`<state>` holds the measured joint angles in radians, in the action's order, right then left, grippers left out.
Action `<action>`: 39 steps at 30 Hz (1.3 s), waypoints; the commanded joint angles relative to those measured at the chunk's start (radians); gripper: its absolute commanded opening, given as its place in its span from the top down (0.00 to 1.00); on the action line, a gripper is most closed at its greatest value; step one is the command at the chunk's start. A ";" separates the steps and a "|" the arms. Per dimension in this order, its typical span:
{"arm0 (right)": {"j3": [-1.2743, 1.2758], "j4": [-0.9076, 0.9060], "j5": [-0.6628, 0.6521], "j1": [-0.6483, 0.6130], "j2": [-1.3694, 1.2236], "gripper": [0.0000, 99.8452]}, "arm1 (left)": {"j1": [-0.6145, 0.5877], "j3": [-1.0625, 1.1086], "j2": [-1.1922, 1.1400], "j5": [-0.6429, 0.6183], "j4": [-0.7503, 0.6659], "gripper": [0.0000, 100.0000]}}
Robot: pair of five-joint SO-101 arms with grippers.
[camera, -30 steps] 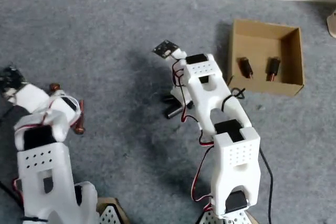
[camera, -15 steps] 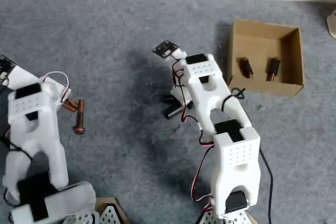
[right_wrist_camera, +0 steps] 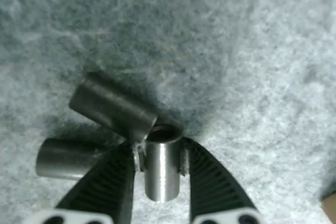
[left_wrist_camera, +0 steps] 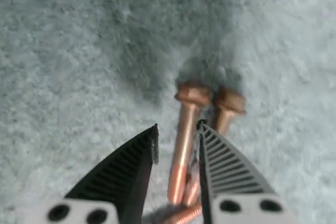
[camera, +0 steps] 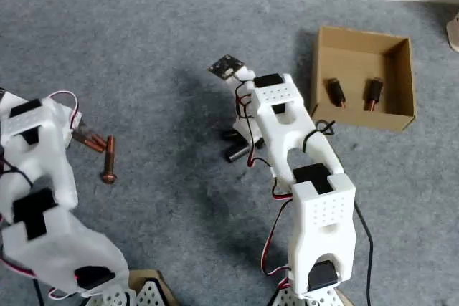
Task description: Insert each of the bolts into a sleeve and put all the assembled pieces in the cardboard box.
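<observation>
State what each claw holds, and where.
Right claw clamps a sleeve across its sides, near its open end. Left claw is open astride a bolt, holding nothing.

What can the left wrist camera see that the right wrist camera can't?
Left wrist view: copper-coloured metal bolts in a bunch, one lying between the left gripper's open fingers. Right wrist view: a dark grey metal sleeve pinched by the right gripper, two more sleeves beside it. Both: the fuzzy grey table cover and black ridged fingers.
</observation>
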<state>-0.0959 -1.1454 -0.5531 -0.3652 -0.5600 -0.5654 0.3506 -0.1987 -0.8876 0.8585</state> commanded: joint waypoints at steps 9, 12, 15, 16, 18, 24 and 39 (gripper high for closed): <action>0.027 0.004 0.006 -0.004 0.002 0.99 | -0.005 -0.240 -0.205 -0.005 0.011 0.87; 0.027 0.004 0.006 -0.004 0.002 0.99 | -0.008 -0.282 -0.234 -0.003 0.011 0.87; 0.027 0.004 0.006 -0.004 0.002 0.99 | -0.008 -0.318 -0.259 -0.002 0.011 0.87; 0.027 0.004 0.006 -0.004 0.002 0.99 | -0.008 -0.331 -0.268 0.000 0.011 0.87; 0.027 0.004 0.009 -0.004 0.002 0.99 | -0.008 -0.354 -0.288 0.003 0.011 0.87; 0.027 0.004 0.011 -0.004 0.002 0.99 | -0.002 -0.492 -0.371 0.110 0.157 0.88; 0.027 0.002 0.011 -0.004 0.002 0.99 | -0.005 -1.096 -0.737 0.215 0.660 1.00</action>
<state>-0.0959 -1.1454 -0.5531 -0.3652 -0.5600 -0.5623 -0.6851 -0.8938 -0.6774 1.4599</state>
